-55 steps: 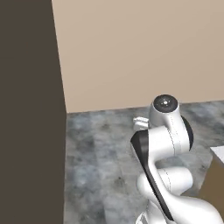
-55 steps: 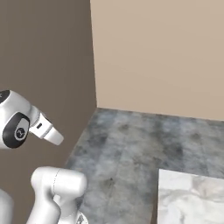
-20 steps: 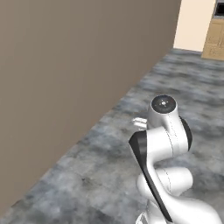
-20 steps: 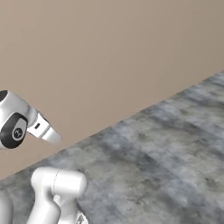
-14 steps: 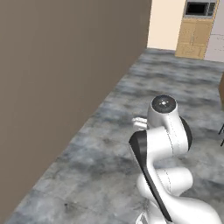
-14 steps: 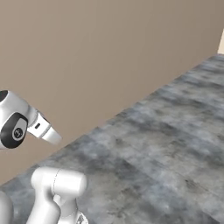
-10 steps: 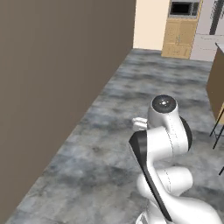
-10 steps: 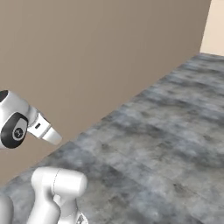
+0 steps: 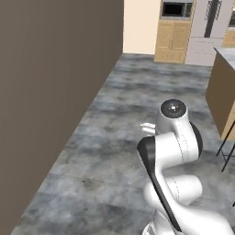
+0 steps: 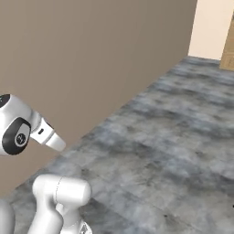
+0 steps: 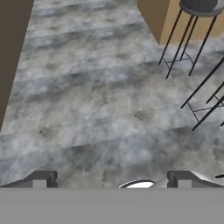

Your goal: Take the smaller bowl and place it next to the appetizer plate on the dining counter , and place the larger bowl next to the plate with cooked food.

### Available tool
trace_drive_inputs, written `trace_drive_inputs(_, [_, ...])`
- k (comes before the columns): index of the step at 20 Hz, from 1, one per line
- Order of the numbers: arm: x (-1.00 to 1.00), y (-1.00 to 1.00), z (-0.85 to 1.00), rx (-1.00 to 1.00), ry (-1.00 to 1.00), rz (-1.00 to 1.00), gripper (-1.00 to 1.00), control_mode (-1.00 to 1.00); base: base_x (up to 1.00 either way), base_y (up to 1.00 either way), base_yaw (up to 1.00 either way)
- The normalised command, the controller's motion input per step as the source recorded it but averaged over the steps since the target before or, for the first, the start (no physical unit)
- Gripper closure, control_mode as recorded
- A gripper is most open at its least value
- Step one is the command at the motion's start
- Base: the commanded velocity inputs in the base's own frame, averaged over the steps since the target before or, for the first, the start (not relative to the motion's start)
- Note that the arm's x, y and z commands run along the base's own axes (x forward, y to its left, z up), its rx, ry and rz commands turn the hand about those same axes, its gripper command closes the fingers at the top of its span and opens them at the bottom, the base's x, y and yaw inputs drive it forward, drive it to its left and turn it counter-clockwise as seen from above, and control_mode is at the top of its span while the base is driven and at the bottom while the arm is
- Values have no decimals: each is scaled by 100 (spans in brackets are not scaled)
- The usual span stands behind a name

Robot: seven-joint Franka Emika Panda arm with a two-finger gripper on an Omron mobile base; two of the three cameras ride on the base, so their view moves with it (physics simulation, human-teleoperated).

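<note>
Mottled grey stone-look floor (image 9: 114,137) underfoot, taken here as the landmark for everything else. Along its left edge in the left base view, a tall flat brown-grey wall (image 9: 50,92); at its far end, a cream wall section (image 9: 140,25) and light wooden cabinets (image 9: 173,40) with a dark built-in oven (image 9: 172,9) above, plus pale grey tall panels (image 9: 204,27) just beside them. On the floor's right edge, the wooden side and pale top corner of the dining counter (image 9: 222,87), with thin black stool legs (image 9: 226,151) standing just in front of it. White jointed robot arm (image 9: 172,151) folded above the near part of the floor, dark-capped joint uppermost. In the right base view, same grey floor running off toward the cream wall, brown wall on the left, arm's white elbow at lower left. In the hand view, looking down across the floor: round grey stool (image 11: 199,6) on thin black legs beside the tan counter side at upper right, more black legs farther right — seats cut off by the edge. Two-finger gripper (image 11: 111,180) at the bottom, dark fingertips (image 11: 41,179) spread wide apart, released, nothing between them — bare floor below. No telling from these views where the bowls or the plates sit.
</note>
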Motion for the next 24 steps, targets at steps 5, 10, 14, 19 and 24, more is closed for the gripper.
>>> trace_drive_inputs(5, [0,0,0,0,0,0,-100,100,100,-16,-11])
trace_drive_inputs(10, [0,0,0,0,0,0,-100,100,100,-3,-7])
trace_drive_inputs(14, [0,0,0,0,0,0,-100,100,100,0,0])
trace_drive_inputs(19, [0,0,0,0,0,0,-100,100,100,0,0])
trace_drive_inputs(24, [0,0,0,0,0,0,-100,100,100,0,0])
